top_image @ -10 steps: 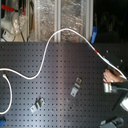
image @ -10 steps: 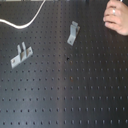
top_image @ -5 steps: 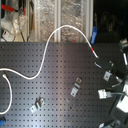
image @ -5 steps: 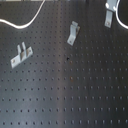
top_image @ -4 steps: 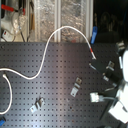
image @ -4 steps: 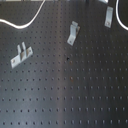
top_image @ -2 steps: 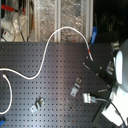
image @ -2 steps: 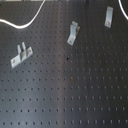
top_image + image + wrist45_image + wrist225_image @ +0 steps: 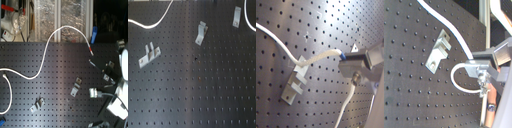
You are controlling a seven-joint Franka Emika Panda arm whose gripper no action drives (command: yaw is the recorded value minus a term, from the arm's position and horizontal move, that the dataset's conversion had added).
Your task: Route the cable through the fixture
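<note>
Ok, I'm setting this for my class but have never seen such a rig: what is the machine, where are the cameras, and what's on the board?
It is one robot arm with a two-fingered hand. Two pictures come from cameras standing off the arm; two from cameras riding on the hand. The black perforated board carries three metal pieces: a two-pronged bracket, a bent bracket and a slim clip. The hand seems to pinch the white cable.
</note>
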